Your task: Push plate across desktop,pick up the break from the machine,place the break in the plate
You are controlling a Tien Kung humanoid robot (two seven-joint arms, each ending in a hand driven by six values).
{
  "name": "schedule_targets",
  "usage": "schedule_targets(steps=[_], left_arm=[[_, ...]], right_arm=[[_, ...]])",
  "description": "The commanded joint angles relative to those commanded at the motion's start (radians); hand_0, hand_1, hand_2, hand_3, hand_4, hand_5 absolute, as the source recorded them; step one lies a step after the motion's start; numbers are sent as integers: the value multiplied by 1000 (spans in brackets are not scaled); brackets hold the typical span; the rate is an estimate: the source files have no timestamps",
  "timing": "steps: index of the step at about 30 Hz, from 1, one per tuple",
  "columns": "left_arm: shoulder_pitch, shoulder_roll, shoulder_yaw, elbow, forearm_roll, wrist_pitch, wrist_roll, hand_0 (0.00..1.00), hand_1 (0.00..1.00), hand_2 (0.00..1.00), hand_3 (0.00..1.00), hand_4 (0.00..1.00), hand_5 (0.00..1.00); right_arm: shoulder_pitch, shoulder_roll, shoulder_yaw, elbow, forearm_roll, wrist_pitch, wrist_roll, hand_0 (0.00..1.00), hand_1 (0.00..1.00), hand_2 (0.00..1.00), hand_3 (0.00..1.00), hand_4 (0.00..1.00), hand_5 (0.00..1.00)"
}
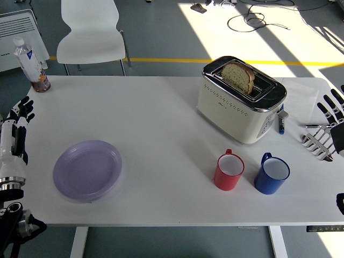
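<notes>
Plate [87, 170] sitting untouched near the front-left edge, bread [238, 77] poking out of the toaster [241, 100], both hands spread and empty, left hand [20, 115] needing a low flat push, keeping clear of the mugs [229, 170].

The bread's [238, 78] lower part is hidden in the toaster [236, 110]; the right robot hand [329, 126] is cut off at the right edge.

Left hand [20, 115] and right hand [332, 110] rest apart, fingers spread.
</notes>
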Motion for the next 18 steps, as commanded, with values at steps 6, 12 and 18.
schedule_targets(steps=[6, 12, 18], left_arm=[[-3, -1, 21, 69, -41, 55, -65, 970, 985, 998, 998, 544, 998], [-5, -3, 44, 128, -90, 59, -85, 978, 989, 998, 998, 544, 998], [-8, -1, 63, 174, -125, 53, -96, 986, 990, 998, 998, 543, 998]], right_arm=[[7, 0, -5, -1, -1, 0, 0, 771, 742, 749, 760, 528, 525], [11, 2, -7, -2, -1, 0, 0, 771, 742, 749, 760, 528, 525], [14, 2, -8, -7, -1, -1, 0, 770, 742, 749, 760, 528, 523]])
